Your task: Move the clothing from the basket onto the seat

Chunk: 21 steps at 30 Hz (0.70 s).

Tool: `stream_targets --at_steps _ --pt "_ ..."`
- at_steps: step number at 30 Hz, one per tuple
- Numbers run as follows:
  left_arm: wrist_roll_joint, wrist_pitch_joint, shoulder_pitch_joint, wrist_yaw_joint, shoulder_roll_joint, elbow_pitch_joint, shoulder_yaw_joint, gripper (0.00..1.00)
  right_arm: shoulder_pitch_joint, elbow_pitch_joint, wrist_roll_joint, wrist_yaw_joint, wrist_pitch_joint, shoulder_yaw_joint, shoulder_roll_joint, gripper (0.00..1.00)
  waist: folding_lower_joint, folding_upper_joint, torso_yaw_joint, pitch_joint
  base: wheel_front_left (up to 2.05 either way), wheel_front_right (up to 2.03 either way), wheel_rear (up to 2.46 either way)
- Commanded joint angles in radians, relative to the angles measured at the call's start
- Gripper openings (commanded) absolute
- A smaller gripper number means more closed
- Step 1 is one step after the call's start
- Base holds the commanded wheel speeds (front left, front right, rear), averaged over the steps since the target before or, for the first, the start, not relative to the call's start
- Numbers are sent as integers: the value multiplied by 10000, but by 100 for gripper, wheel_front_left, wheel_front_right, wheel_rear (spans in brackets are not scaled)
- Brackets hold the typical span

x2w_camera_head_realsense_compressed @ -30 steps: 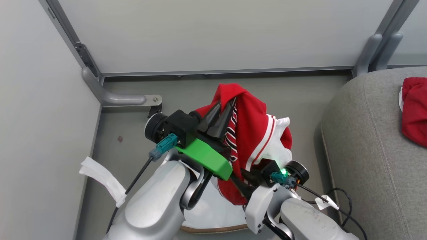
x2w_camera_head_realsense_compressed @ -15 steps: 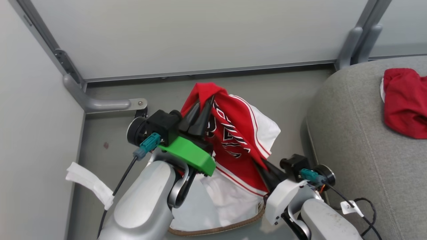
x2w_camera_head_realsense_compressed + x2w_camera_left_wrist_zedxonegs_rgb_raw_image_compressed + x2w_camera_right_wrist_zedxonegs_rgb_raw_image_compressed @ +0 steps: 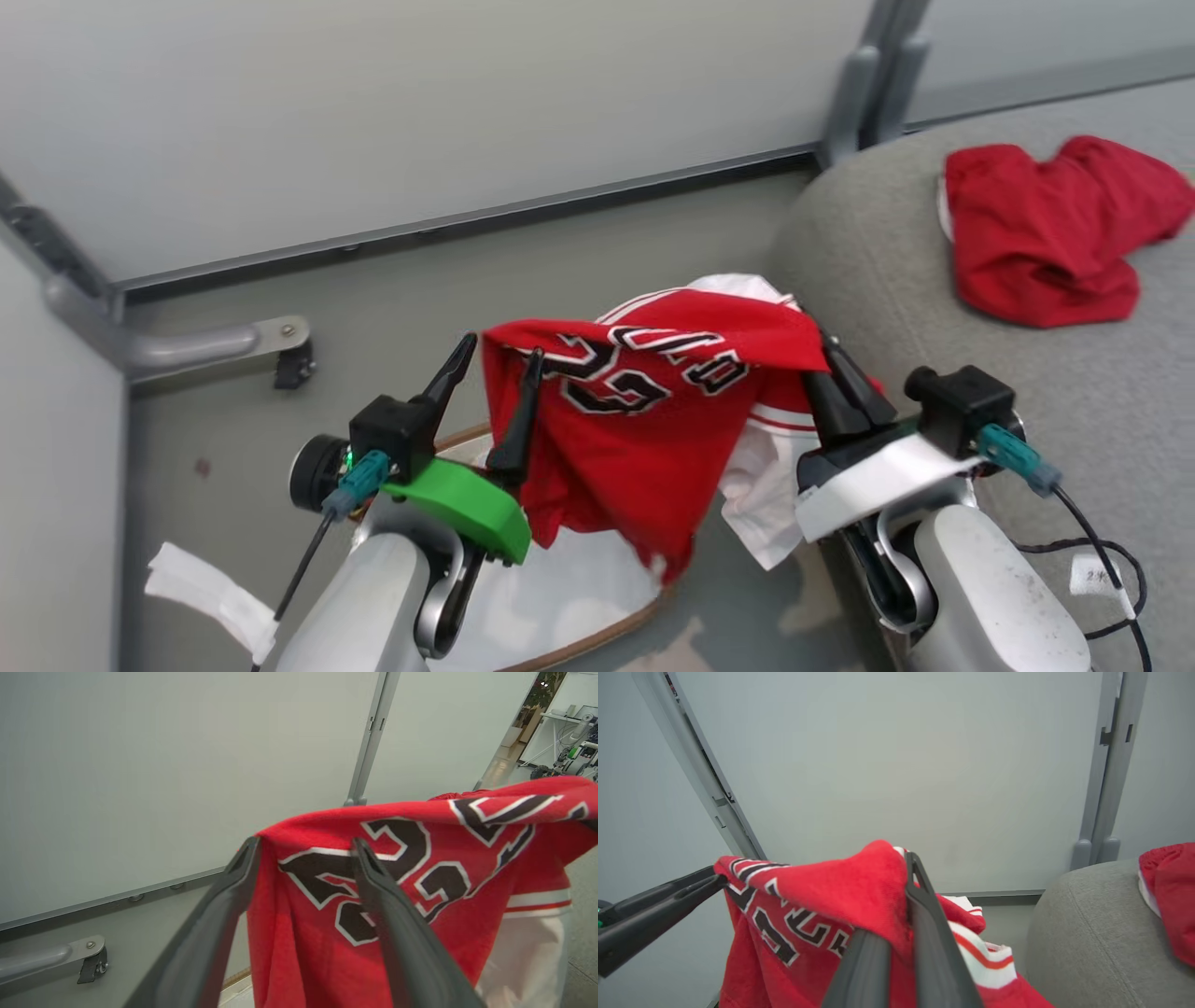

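A red jersey (image 3: 644, 411) with black white-outlined lettering hangs stretched between my two grippers, above the floor beside the seat (image 3: 1027, 401). My right gripper (image 3: 829, 350) is shut on its right end, and in the right wrist view red cloth (image 3: 859, 891) is pinched between the fingers. My left gripper (image 3: 501, 350) stands open, its fingers (image 3: 373, 882) apart, with the jersey's left edge (image 3: 299, 896) lying between them. Another red garment (image 3: 1046, 233) lies crumpled on the grey seat. The basket's brown rim (image 3: 597, 635) and white liner (image 3: 560, 597) show below the jersey.
Pale wall panels close off the back and left. A grey metal foot (image 3: 205, 345) with a black caster (image 3: 294, 369) sits on the floor at the left. Black cables (image 3: 1111, 569) lie at the seat's front, and a white tag (image 3: 210, 597) hangs from my left arm.
The camera has swung right, bringing more of the seat into view. Both grippers have moved apart and the jersey is now spread between them, nearer the seat. The left gripper has opened.
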Motion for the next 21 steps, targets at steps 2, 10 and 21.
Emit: stream_targets --at_steps 2,10,21 --pt "219 0 333 -62 69 47 237 100 194 -304 111 -11 -25 -145 -46 0 0 -1 -1440 33 0 0 0" --pt "660 1 742 -191 -5 82 824 100 399 -1211 297 -11 -25 -899 -39 0 0 -1 -3420 331 0 0 0" --pt "951 1 206 -285 -18 336 362 100 897 -2519 406 -11 -25 -2771 -22 0 0 -1 -4589 1022 0 0 0"
